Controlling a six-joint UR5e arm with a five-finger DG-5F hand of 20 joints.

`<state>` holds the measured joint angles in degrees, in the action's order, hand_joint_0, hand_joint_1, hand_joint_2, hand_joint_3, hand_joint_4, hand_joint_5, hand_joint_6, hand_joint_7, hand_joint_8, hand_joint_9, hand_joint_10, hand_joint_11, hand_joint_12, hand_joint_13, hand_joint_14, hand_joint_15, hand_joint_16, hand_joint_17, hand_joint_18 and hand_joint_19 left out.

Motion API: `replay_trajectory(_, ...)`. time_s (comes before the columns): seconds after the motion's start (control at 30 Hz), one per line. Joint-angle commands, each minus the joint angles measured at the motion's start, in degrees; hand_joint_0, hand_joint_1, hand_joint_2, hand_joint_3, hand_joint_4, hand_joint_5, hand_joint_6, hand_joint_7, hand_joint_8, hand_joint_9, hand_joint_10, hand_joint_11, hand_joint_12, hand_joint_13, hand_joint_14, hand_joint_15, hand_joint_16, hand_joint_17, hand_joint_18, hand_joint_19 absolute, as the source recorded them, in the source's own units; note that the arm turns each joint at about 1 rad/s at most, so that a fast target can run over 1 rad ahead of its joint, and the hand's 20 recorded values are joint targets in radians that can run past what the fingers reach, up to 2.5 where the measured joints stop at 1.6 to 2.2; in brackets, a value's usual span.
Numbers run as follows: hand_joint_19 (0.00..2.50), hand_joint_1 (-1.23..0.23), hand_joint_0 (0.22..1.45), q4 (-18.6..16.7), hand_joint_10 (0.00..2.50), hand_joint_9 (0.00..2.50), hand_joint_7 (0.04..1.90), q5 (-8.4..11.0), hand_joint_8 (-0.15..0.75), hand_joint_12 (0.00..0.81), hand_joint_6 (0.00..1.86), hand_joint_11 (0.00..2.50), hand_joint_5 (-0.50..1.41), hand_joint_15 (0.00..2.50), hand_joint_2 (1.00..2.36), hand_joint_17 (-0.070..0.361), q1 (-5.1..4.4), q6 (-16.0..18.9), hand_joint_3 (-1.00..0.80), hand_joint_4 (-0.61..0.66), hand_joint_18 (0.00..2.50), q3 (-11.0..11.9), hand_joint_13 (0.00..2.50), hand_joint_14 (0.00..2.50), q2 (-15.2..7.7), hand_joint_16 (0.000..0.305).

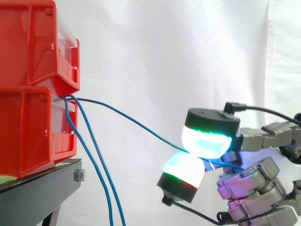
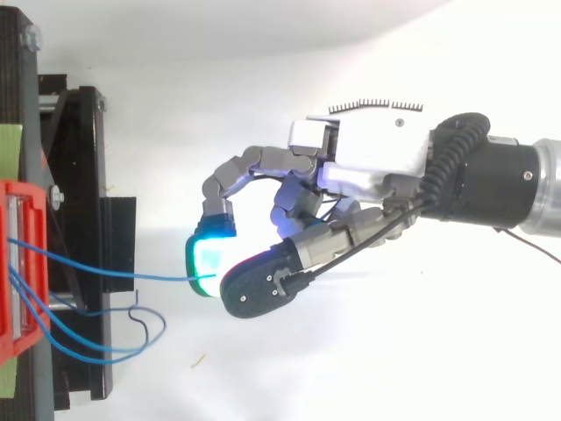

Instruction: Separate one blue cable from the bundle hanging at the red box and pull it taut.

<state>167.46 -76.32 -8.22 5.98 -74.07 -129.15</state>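
**One blue cable pinched between two glowing pads**

Side view: the hand (image 1: 249, 186) is closed on one blue cable (image 1: 136, 122), nipping it between two fingertips (image 1: 207, 141) well apart from the red bins (image 1: 28, 132). The cable runs from the lower bin's front in a shallow curve down to the pads. The other cables (image 1: 104, 169) hang loose, cut off at the bottom edge.

Top view: the palm and wrist show. The held cable reaches out past the black stand (image 2: 88, 175), and the loose ones loop near its edge. A dark finger hides the pinch.
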Motion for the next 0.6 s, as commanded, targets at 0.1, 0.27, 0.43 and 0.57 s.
replay_trajectory(0.1, 1.84, -0.79, 0.7, -0.12, 1.19, 1.18, 1.18, 0.03, 0.277, 0.355, 0.91, 1.51, -0.19, 1.46, 1.02, 0.08, -0.13, 0.0, -0.15, -0.16, 1.43, 0.42, 1.09, 1.62, 0.04, 0.036)
replay_trajectory(0.27, 1.84, -0.79, 0.7, 0.14, 1.21, 1.18, 1.19, 0.2, 0.283, 0.351, 0.91, 1.5, -0.19, 1.45, 1.02, 0.081, -0.13, 0.0, -0.15, -0.16, 1.43, 0.42, 1.09, 1.61, 0.04, 0.036)
replay_trajectory(0.43, 1.83, -0.79, 0.7, 3.4, 1.22, 1.17, 1.18, 0.47, 0.276, 0.352, 0.91, 1.49, -0.19, 1.45, 1.02, 0.08, 0.13, 0.18, -0.14, -0.16, 1.43, 0.42, 1.09, 1.61, 0.04, 0.036)
replay_trajectory(0.57, 1.83, -0.79, 0.7, 6.65, 1.23, 1.17, 1.18, -0.06, 0.283, 0.345, 0.91, 1.48, -0.19, 1.46, 1.02, 0.079, 0.13, 1.14, -0.14, -0.16, 1.43, 0.42, 1.09, 1.61, 0.3, 0.035)
